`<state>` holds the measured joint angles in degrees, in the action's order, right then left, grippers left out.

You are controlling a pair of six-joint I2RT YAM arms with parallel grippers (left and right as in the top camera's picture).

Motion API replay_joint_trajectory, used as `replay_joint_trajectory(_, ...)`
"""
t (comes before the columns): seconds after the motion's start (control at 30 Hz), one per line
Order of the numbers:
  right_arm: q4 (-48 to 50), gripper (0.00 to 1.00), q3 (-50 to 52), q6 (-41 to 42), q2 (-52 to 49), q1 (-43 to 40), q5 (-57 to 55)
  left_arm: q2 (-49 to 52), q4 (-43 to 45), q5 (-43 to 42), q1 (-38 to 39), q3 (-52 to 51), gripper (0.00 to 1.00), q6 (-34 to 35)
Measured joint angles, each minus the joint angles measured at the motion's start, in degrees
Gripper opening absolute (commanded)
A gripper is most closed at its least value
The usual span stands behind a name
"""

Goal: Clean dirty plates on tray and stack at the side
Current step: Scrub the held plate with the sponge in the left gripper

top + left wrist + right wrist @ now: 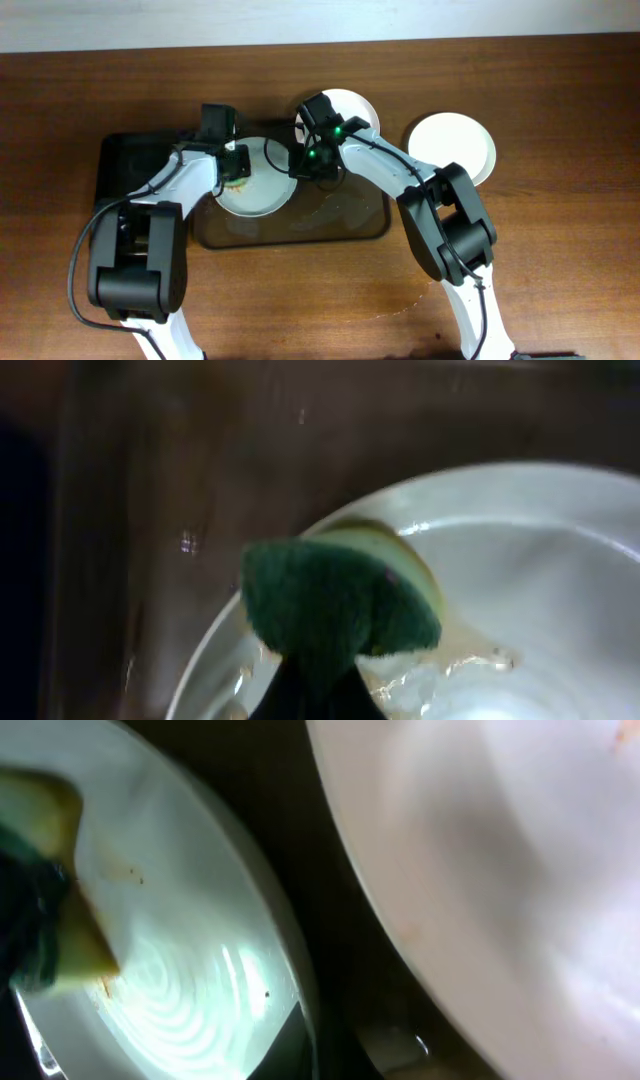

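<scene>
A white plate lies on the left part of the brown tray. My left gripper is shut on a green and yellow sponge and presses it on that plate's wet face. My right gripper is shut on the same plate's right rim. The sponge also shows at the left in the right wrist view. A second white plate lies at the tray's far edge behind my right wrist. A third white plate sits on the table to the right.
A smaller black tray lies left of the brown tray, under my left arm. The wooden table runs around both trays. Water glistens on the brown tray's bare right half.
</scene>
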<state>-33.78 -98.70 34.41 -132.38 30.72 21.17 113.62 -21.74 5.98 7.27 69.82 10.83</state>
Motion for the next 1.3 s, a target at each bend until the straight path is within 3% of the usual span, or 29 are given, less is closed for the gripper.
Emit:
replay_joint_trajectory(0.1, 0.1, 0.04, 0.0, 0.1, 0.0, 0.0, 0.0, 0.2, 6.0, 1.1, 0.6, -1.7, 0.0, -0.4)
replay_joint_trajectory(0.27, 0.1, 0.04, -0.1, 0.1, -0.1, -0.1, 0.2, -1.6, -13.1, -10.1, 0.0, 0.2, 0.01, -4.1)
replay_joint_trajectory(0.33, 0.1, 0.04, -0.1, 0.1, -0.1, -0.1, 0.2, -1.8, -14.5, -12.9, 0.0, 0.1, 0.0, -6.1)
replay_joint_trajectory(0.47, 0.2, 0.04, -0.1, 0.1, -0.1, -0.2, 0.6, 0.7, 11.0, -12.3, 0.1, -2.3, 0.01, -8.1)
replay_joint_trajectory(0.53, 0.2, 0.04, -0.1, 0.2, -0.1, -0.3, 0.6, 1.5, 14.3, -11.3, 0.2, -2.8, 0.01, -8.2)
replay_joint_trajectory(0.67, 0.2, 0.04, -0.1, 0.1, -0.2, -0.3, 0.7, -0.5, -3.6, 3.9, 0.3, -0.4, 0.0, 0.9)
replay_joint_trajectory(0.73, 0.2, 0.04, -0.1, -0.2, -0.2, -0.3, 1.1, -0.8, -7.8, 6.3, 0.3, -0.2, 0.01, 3.5)
replay_joint_trajectory(0.83, 0.2, 0.04, -0.1, -0.4, -0.2, -0.3, 1.3, -1.4, -7.3, -6.5, -1.7, -0.3, 0.01, -6.2)
replay_joint_trajectory(0.9, 0.2, 0.04, -0.1, -0.4, -0.2, -0.3, 1.3, -0.1, -3.7, -27.6, -1.1, -1.2, 0.0, -15.5)
replay_joint_trajectory(0.97, 0.2, 0.04, -0.1, -0.4, -0.2, -0.3, 1.3, 0.5, -1.2, -33.2, -0.7, -2.1, 0.01, -17.3)
replay_joint_trajectory(1.03, 0.2, 0.04, -0.1, -0.4, -0.2, -0.3, 1.3, 0.5, 1.8, -28.0, -0.6, -2.2, 0.01, -12.9)
replay_joint_trajectory(1.17, 0.2, 0.04, -0.1, -0.4, -0.2, -0.3, 1.3, 0.1, 3.4, -0.7, -1.1, -1.3, 0.01, 1.1)
replay_joint_trajectory(1.23, 0.3, 0.04, -0.1, -0.6, -0.2, -0.3, 1.4, -0.1, -0.9, 2.1, -1.0, -0.5, 0.01, 2.3)
replay_joint_trajectory(1.3, 0.2, 0.04, -0.1, -1.3, -0.3, -0.3, 1.7, -0.8, -8.3, -0.8, -1.4, 0.2, 0.01, 1.2)
